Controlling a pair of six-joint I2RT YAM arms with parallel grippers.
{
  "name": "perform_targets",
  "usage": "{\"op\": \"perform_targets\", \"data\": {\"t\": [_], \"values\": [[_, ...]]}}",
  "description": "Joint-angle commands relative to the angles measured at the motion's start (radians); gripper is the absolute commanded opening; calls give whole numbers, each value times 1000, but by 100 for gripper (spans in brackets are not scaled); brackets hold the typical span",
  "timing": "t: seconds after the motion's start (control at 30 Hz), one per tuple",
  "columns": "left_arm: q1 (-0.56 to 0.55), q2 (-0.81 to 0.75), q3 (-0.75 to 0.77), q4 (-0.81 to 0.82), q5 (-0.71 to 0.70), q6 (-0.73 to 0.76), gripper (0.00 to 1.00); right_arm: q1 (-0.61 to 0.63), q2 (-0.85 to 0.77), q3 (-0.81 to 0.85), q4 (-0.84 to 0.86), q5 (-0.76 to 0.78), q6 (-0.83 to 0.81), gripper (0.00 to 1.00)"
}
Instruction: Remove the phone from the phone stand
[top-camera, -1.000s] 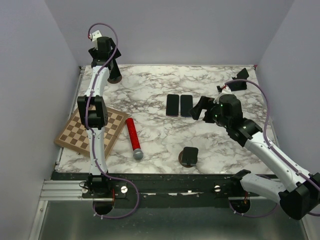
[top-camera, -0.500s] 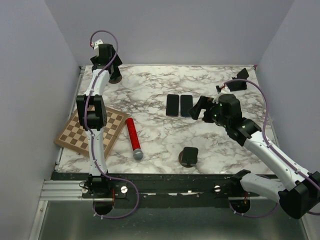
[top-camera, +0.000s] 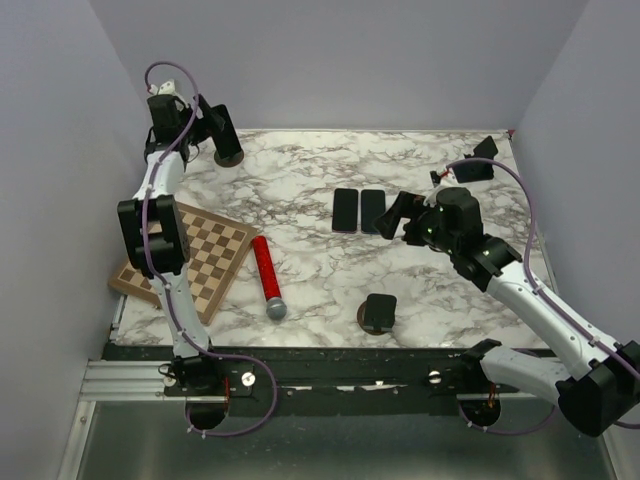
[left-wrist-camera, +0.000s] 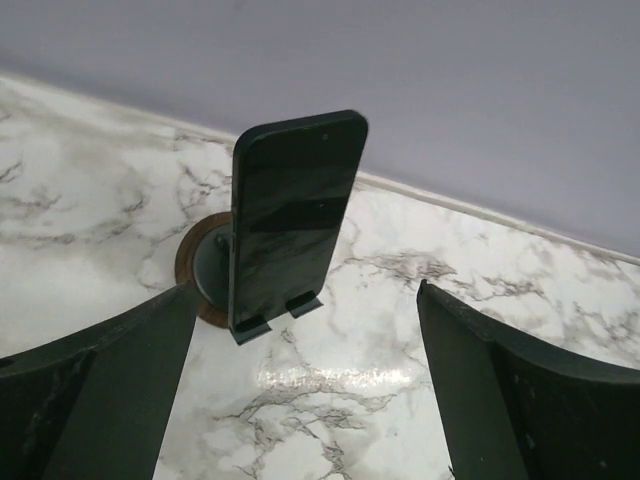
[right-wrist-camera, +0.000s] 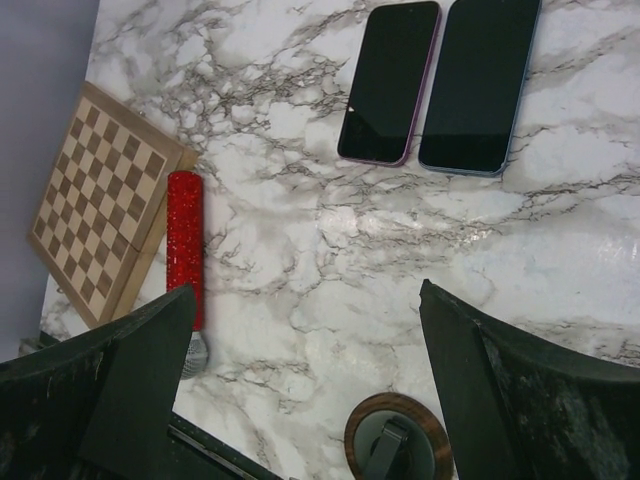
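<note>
At far-left corner | phone (left-wrist-camera: 290, 215) upright on phone stand (left-wrist-camera: 205, 272) | ahead of left tool (left-wrist-camera: 307, 290), apart | tool spread

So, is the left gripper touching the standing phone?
Apart. In the left wrist view, bare marble separates the phone from both fingers of the left gripper.

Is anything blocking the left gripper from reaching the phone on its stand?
Nothing visible. In the left wrist view the phone stands upright on the phone stand, straight ahead of the open left gripper, with only bare marble table between them.
</note>
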Motion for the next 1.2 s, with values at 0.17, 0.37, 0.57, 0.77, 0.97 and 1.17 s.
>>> {"op": "perform_targets", "data": {"t": [0.17,0.37,0.57,0.77,0.97,1.17], "values": [[133,72,7,264,523,-124,94,-1,23,24,25,-63,34,100],[140,195,122,311,565,-269,94,-2,46,37,29,-81,52,100],[141,277,201,288,512,-378,98,-1,64,44,36,-96,68,100],[144,271,144,343,436,-445,99,-1,75,48,42,-101,75,100],[143,331,154,439,471,-555,99,-1,77,47,50,-111,77,100],[140,354,142,509,480,-602,99,-2,71,39,50,-107,78,100]]}}
